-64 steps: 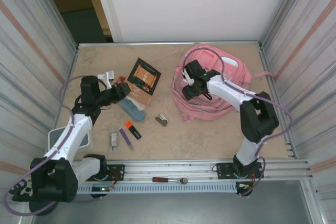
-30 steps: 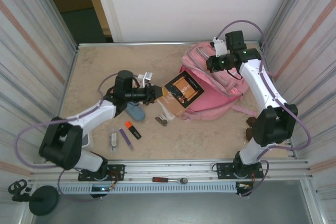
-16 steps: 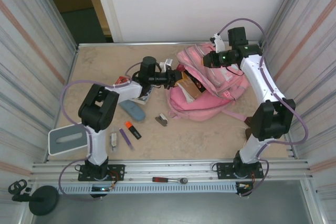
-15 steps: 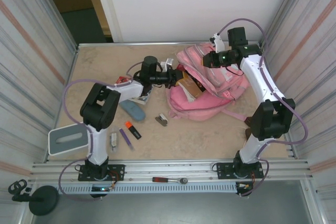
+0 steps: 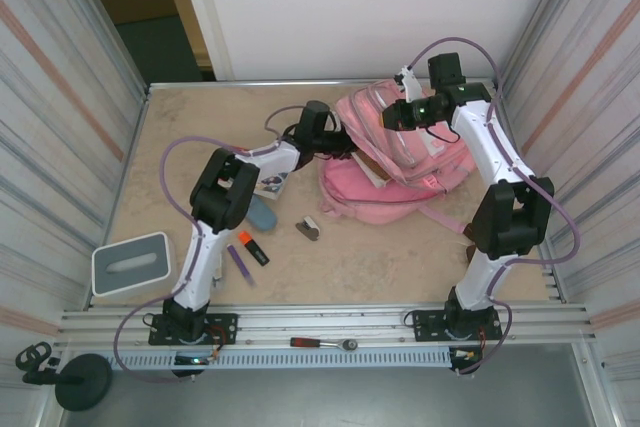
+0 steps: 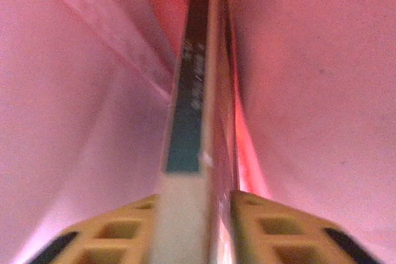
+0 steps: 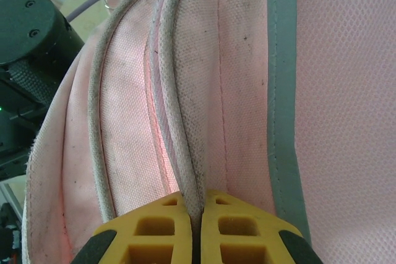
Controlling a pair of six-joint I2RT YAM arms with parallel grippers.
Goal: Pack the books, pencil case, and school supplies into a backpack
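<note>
Two hands cooperate: right hand (image 7: 197, 207) pinches the backpack (image 5: 400, 162) rim to hold its mouth open; left hand (image 6: 193, 207) grips a book (image 6: 195, 122) edgewise inside it.

Book (image 6: 193, 115) seen edge-on, upright between the yellow fingers (image 6: 275, 224) of the left gripper (image 6: 195, 199); pink backpack (image 6: 322, 91) fabric lies close on both sides of it.

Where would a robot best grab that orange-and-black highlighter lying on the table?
Probably the middle of its barrel, coming straight down with the tool closing across its narrow width. The highlighter lies flat on the table, long and slim; the purple pen lies close beside it, leaving little room on that side.
</note>
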